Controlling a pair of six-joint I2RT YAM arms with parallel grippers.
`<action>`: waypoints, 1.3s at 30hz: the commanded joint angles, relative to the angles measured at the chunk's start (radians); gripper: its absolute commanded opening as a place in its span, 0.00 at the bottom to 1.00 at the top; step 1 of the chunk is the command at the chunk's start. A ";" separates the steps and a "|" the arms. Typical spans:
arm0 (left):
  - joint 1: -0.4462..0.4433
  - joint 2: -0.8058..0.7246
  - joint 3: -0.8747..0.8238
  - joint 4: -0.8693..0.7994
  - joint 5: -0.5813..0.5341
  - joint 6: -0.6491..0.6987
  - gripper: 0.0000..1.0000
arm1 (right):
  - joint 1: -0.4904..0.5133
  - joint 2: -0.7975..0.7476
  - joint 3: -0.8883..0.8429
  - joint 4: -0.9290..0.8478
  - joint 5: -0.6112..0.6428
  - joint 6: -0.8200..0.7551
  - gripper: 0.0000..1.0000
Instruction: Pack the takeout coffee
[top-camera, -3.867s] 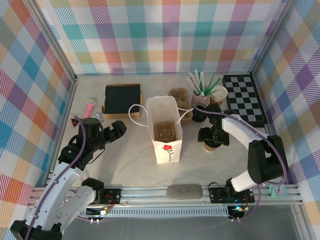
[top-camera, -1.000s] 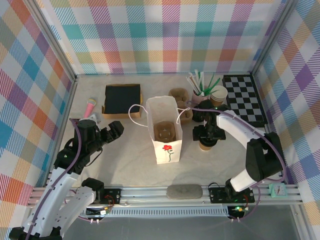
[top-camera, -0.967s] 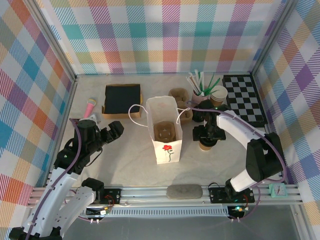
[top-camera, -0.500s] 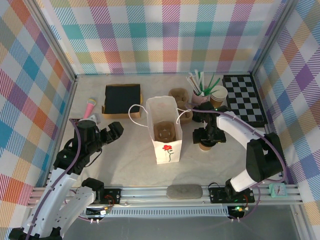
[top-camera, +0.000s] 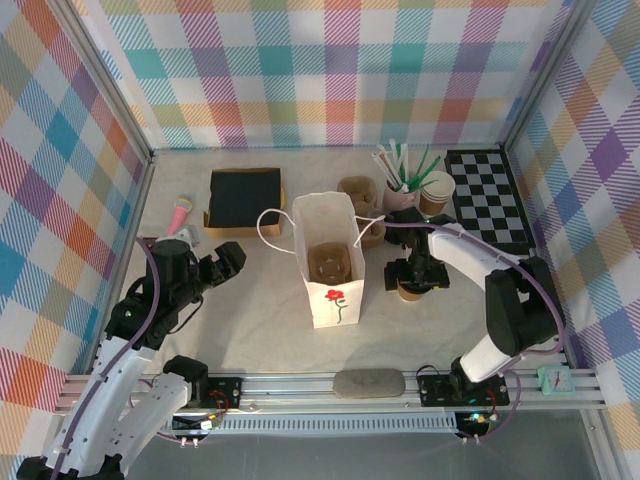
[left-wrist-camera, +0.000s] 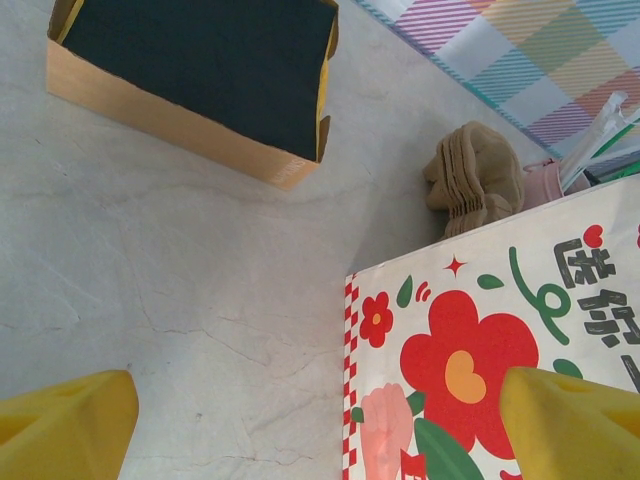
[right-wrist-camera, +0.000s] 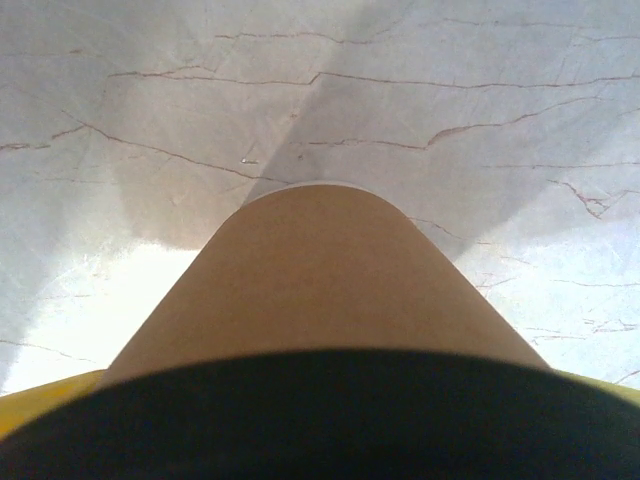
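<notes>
Centre-right in the top view, the takeout coffee (top-camera: 407, 293) stands on the bench (top-camera: 250, 320) beside the paper bag (top-camera: 330, 295), between the spread jaws of the right gripper (top-camera: 411, 280), seemingly not clamped. Lower left, the left gripper (top-camera: 239, 262) hangs released.

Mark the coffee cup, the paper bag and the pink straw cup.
coffee cup (right-wrist-camera: 325, 280): right wrist view, on its kraft side wall.
paper bag (top-camera: 322, 305): top view, on its front wall.
pink straw cup (top-camera: 396, 200): top view, on its pink wall.
</notes>
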 joint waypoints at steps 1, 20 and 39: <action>0.013 -0.014 0.025 -0.023 -0.008 0.018 0.93 | 0.004 0.016 -0.022 0.012 -0.001 -0.006 0.99; 0.013 -0.031 0.021 -0.031 -0.019 0.019 0.93 | 0.004 -0.002 -0.097 0.081 0.015 0.039 0.87; 0.013 -0.047 0.024 -0.038 -0.016 0.016 0.93 | 0.020 -0.054 -0.093 0.053 0.013 0.070 0.67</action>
